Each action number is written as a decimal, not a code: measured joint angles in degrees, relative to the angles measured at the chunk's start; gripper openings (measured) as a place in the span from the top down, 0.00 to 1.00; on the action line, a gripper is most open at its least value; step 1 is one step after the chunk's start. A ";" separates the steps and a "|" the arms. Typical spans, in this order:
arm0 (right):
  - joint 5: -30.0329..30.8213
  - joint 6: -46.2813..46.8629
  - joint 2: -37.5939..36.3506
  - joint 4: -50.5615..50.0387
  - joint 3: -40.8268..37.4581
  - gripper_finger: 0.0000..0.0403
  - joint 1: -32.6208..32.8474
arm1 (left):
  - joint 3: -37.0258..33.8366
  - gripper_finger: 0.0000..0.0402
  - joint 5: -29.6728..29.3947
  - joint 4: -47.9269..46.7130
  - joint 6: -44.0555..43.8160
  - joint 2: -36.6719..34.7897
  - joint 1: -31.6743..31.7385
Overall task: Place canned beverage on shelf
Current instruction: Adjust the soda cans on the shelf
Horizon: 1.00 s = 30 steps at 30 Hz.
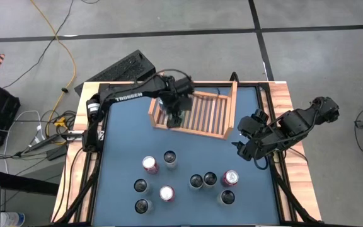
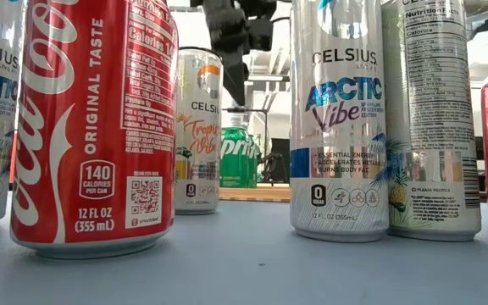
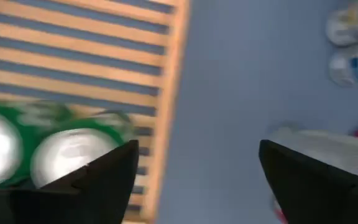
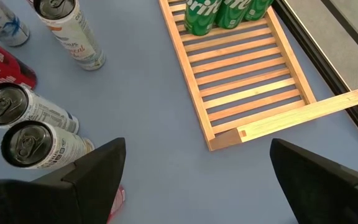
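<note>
Green cans [image 4: 225,14] stand in the wooden shelf [image 4: 253,81] — left gripper [image 1: 176,117] above them, fingers apart.

The shelf [image 1: 201,115] is pale bare wood, its slats smooth and unvarnished, matt; the tabletop [image 1: 188,154] is a matt blue-grey sheet, smooth, framed by wood-grain boards at its left and right edges; the cans [image 2: 94,127] are glossy printed metal, their tops [image 4: 28,142] bare brushed aluminium with a dull shine; the green cans [image 4: 204,15] on the shelf look equally glossy; the fingers [image 4: 98,171] are matt black plastic.
</note>
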 joint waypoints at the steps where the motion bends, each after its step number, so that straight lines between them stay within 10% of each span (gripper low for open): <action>1: 0.00 0.00 0.00 0.00 0.00 0.04 0.08 | -0.78 0.26 -0.43 0.37 -0.32 -0.03 -1.28; 13: 0.07 2.19 0.00 0.02 0.02 0.04 3.63 | -15.79 0.95 -9.58 13.79 4.96 0.15 -9.68; 30: 2.07 5.09 0.00 0.00 0.00 0.04 5.89 | -21.85 1.00 -13.91 19.91 9.23 0.13 -3.57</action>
